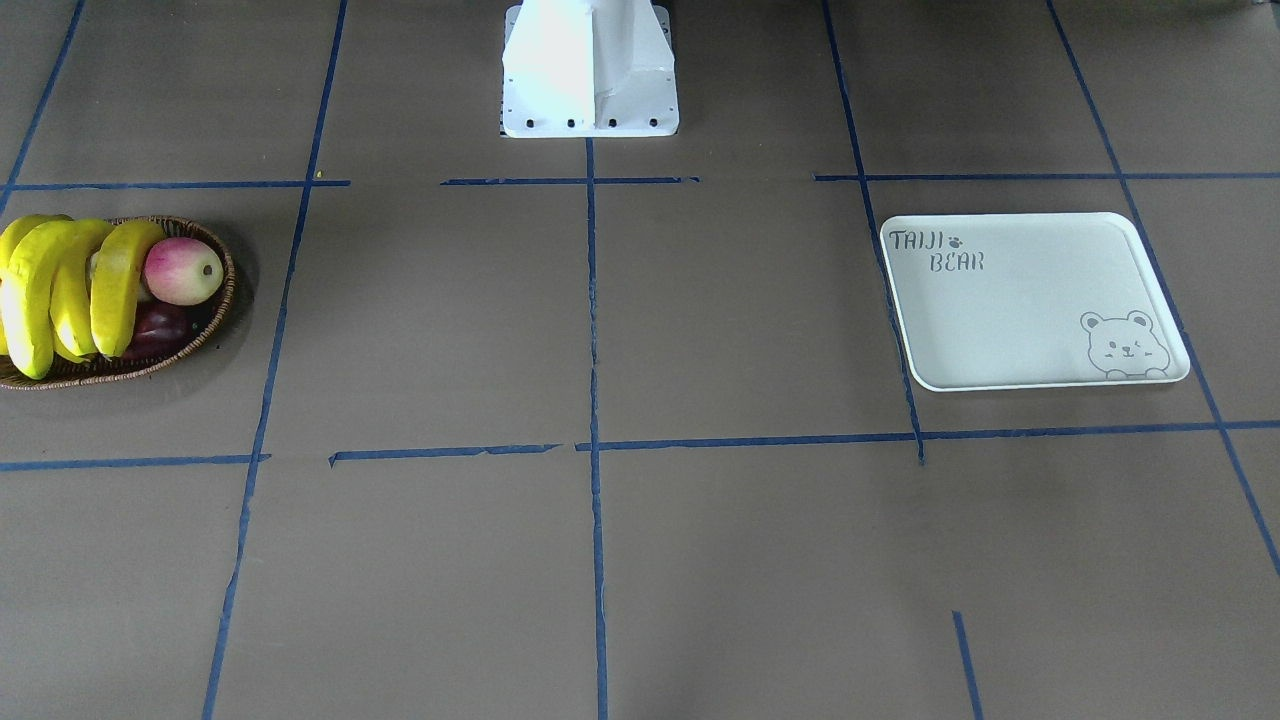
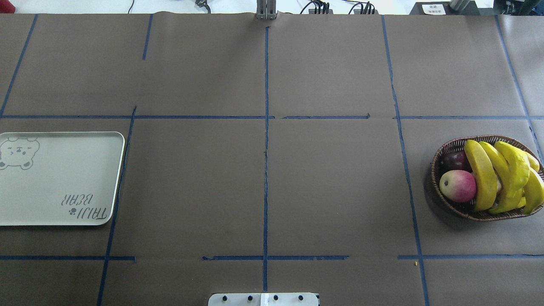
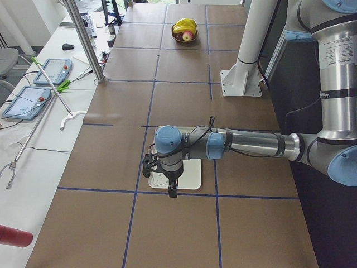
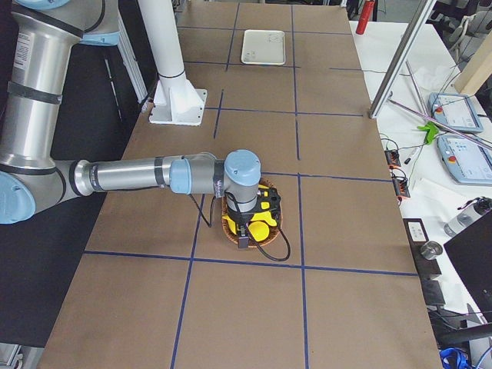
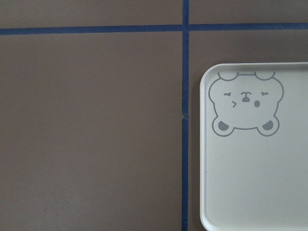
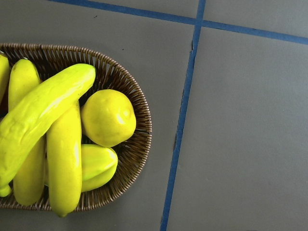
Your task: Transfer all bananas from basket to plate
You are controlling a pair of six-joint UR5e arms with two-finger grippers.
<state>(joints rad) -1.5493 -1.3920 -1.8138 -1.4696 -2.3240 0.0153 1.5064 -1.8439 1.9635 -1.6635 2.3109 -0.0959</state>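
Brown table gridded with blue tape; both jaws' state cannot be told.

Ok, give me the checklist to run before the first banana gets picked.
1. Bananas in the basket, none on the plate: ok.
2. Plate bare for the drop: ok.
3. Right arm above the basket: ok.
4. Right fingers open: cannot tell, they show only in a side view.
5. Top banana lies across the others with nothing on it: ok.
6. Left arm hangs over the plate and may block the drop: not ok.
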